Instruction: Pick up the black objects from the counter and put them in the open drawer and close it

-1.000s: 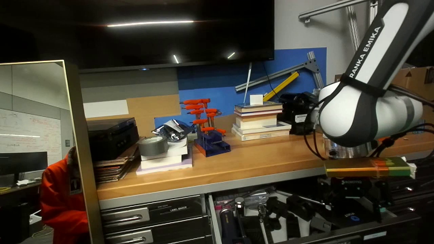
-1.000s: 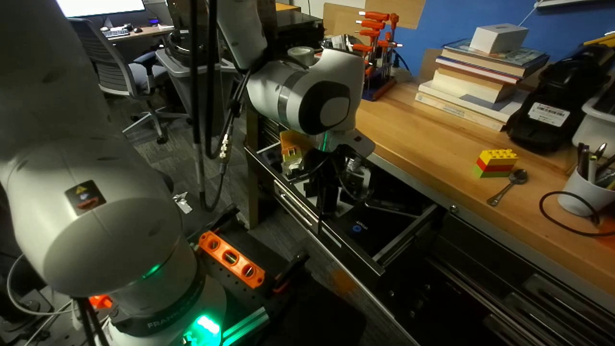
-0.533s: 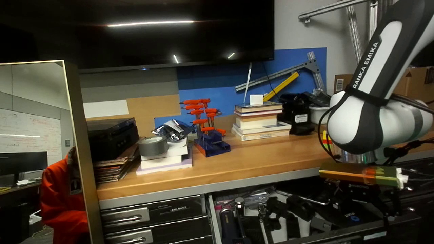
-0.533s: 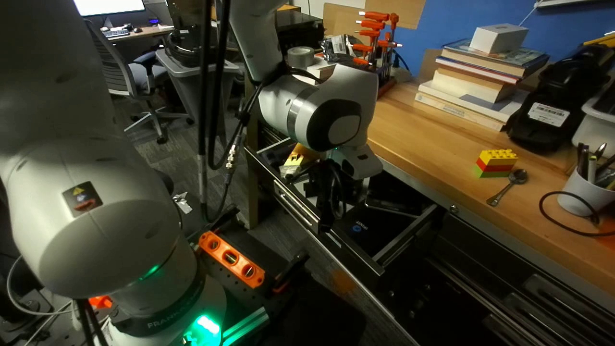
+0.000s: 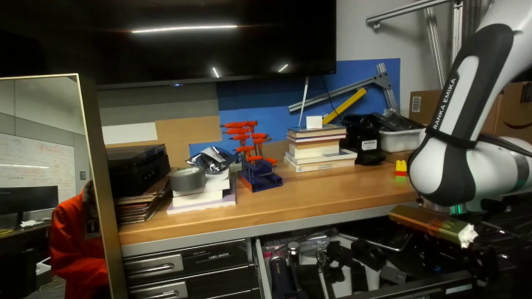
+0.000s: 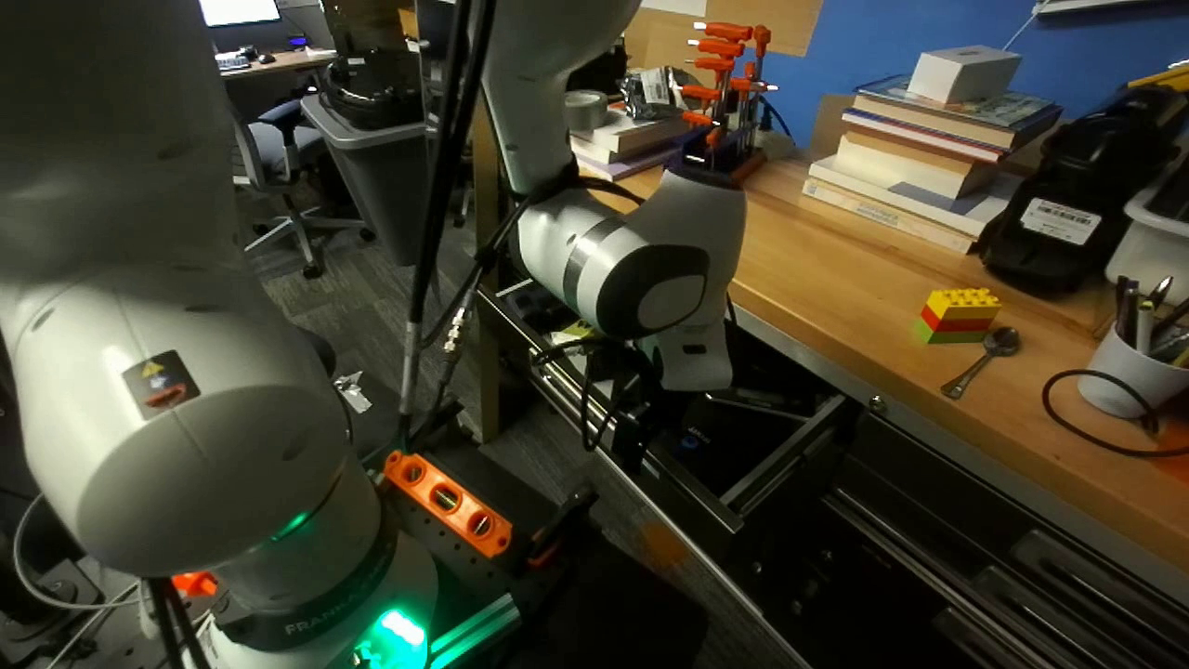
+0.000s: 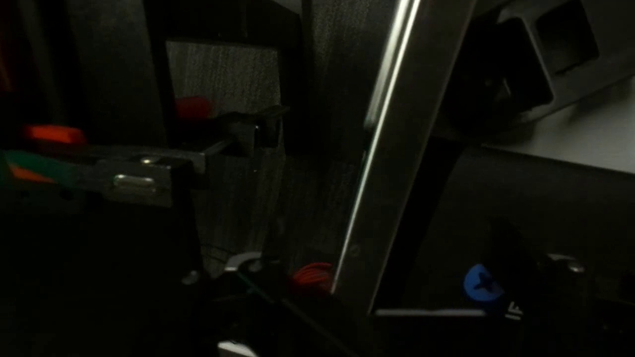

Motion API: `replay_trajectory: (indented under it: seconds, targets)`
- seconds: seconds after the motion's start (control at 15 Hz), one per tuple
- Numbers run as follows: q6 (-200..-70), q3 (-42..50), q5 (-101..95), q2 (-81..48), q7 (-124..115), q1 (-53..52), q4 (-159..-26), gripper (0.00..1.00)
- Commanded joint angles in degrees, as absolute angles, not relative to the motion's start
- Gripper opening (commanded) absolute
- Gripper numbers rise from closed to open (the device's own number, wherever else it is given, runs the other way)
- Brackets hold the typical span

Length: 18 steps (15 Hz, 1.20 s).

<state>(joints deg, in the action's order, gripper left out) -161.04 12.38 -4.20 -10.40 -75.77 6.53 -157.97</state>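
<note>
- A duct tape roll (image 5: 188, 179) tops some books (image 5: 201, 199) near the left end of the wooden counter (image 5: 328, 199).
- Farther right, red T-handle hex keys (image 5: 245, 124) stand in a dark blue rack (image 5: 257, 177).
- A taller book stack (image 5: 318, 160) rises by the surface's back edge, a black device (image 5: 355, 143) just beside it.
- Below the surface's front edge, the metal drawer (image 6: 785, 452) is pulled out; chunky black objects (image 5: 368, 254) lie inside it, between its left wall and the gripper (image 7: 392, 238).
- At the drawer's front edge, the gripper's fingers are spread apart, one to either side of that edge in the wrist view; whether they touch it cannot be told.
</note>
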Motion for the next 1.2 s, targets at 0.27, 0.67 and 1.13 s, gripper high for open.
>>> replay_trajectory:
  seconds: [0.27,0.67,1.13]
  targets:
    - [-172.12,12.78,8.52,-14.53,-76.63,5.21,-157.90,1.00]
    - [-176.49,12.91,11.34,-17.05,-75.28,3.38,-153.80,1.00]
    - [-176.67,11.43,11.37,-25.82,-72.37,0.98,-140.70,1.00]
